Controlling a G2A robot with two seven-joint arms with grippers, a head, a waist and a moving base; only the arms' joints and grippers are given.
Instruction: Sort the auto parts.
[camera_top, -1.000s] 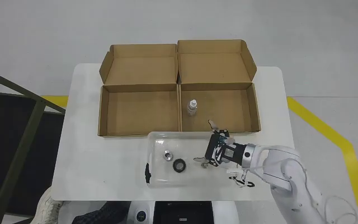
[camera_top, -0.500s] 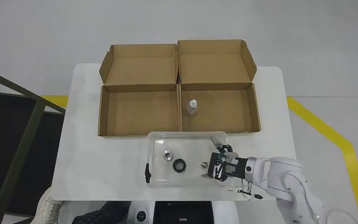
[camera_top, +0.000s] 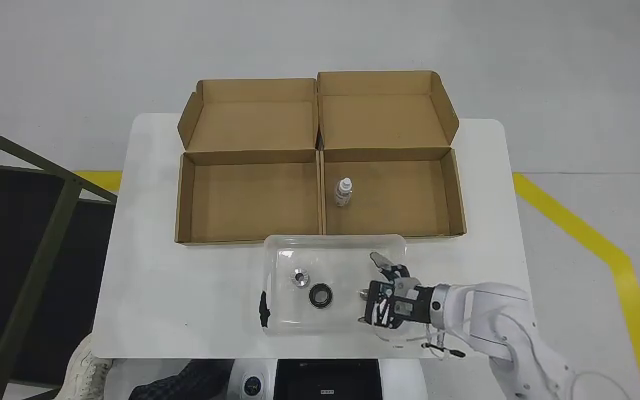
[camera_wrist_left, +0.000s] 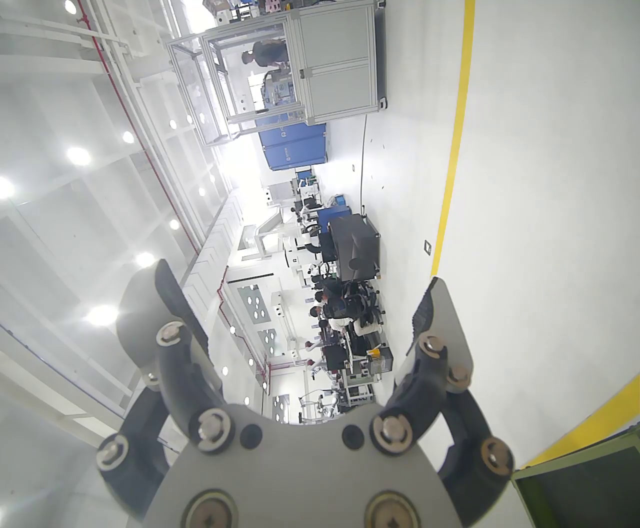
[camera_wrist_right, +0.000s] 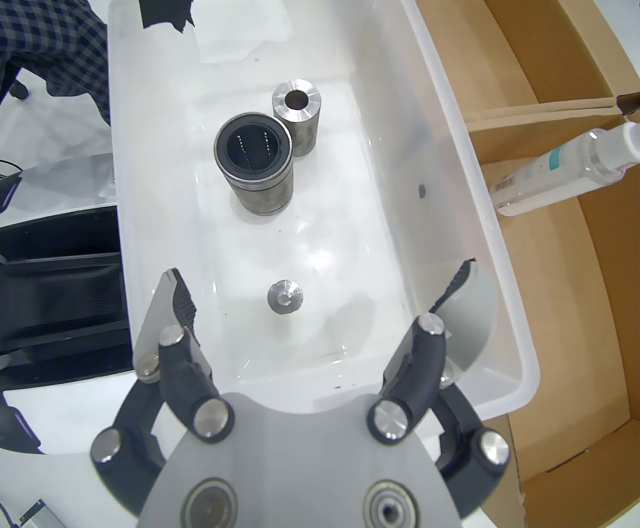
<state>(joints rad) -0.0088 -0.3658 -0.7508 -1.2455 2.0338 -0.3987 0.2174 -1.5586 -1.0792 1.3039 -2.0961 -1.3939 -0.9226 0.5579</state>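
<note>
Silver little part sits in the clear tub, just ahead of my wide-open right fingers. It is tiny, so a crooked squeeze could flick it away.

Cut off, too small
The bottle loses its cap to the right wrist view's edge; from above, the small stud is unreadably tiny.

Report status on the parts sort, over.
Right gripper open over the clear bin, small metal part lined up just ahead of it. Left gripper open, empty, aimed out at the room. Nothing blocking the part.
</note>
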